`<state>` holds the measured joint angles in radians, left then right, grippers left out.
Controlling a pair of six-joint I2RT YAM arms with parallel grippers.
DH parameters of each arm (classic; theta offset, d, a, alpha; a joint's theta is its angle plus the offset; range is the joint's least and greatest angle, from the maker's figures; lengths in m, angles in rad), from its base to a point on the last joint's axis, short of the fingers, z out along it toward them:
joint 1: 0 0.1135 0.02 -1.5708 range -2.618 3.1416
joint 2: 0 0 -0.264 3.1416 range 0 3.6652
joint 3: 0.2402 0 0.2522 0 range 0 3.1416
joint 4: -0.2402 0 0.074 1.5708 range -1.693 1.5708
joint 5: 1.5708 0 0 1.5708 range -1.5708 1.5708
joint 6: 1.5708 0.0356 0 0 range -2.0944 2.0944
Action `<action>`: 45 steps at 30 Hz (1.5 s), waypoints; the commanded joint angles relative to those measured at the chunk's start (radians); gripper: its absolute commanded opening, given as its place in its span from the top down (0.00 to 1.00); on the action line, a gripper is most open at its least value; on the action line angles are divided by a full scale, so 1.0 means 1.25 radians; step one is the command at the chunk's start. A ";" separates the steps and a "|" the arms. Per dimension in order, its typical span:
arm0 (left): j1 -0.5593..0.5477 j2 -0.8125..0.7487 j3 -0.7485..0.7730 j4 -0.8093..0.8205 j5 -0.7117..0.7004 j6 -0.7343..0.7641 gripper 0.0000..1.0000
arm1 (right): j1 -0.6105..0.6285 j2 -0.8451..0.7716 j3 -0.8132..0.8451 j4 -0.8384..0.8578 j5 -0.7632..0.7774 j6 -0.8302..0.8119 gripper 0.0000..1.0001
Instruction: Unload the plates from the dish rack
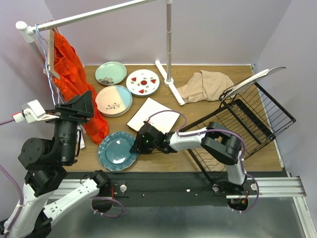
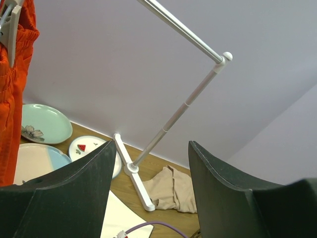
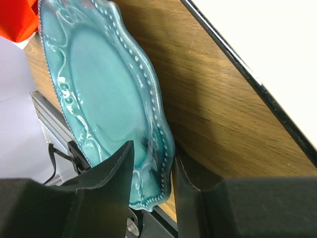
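one teal plate [image 3: 99, 89], rim between jaws of the right gripper [image 3: 152, 148].

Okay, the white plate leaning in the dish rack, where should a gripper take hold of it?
Pinch the white plate by its upper rim, from above, one finger on each face. It leans tilted on the dish rack, so that edge stands clear of the wires.

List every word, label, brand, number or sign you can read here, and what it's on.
None: no view shows any readable text.
The pale green plate, red-spotted plate and pink-and-blue plate carry only pictures; the teal scalloped plate has only raised scrollwork.
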<state>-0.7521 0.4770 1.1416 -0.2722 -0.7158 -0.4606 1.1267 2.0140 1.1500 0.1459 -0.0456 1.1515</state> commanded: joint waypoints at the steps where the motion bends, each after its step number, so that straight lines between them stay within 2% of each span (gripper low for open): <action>1: 0.003 0.014 -0.003 0.018 0.016 -0.005 0.31 | 0.008 -0.026 -0.019 0.011 0.017 -0.013 0.53; 7: 0.002 0.016 0.001 0.021 0.019 -0.001 0.31 | 0.008 -0.058 -0.029 -0.011 0.023 -0.024 0.48; 17: 0.003 0.022 0.006 0.023 0.025 0.003 0.31 | 0.008 -0.103 -0.055 -0.063 0.032 -0.036 0.47; 32: 0.003 0.043 0.028 0.032 0.074 0.043 0.31 | 0.009 -0.221 -0.008 -0.101 -0.014 -0.187 0.49; 36: 0.003 0.039 0.030 0.037 0.093 0.054 0.31 | 0.008 -0.271 0.030 -0.146 0.027 -0.241 0.48; 42: 0.003 0.027 0.038 0.046 0.126 0.086 0.31 | -0.010 -0.368 0.135 -0.247 0.158 -0.341 0.48; 45: 0.002 0.006 0.019 0.105 0.213 0.118 0.31 | -0.024 -0.415 0.181 -0.286 0.212 -0.408 0.47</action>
<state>-0.7521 0.5179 1.1648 -0.2287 -0.5842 -0.3782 1.1179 1.5921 1.2716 -0.1154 0.0681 0.7940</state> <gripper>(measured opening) 0.687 0.522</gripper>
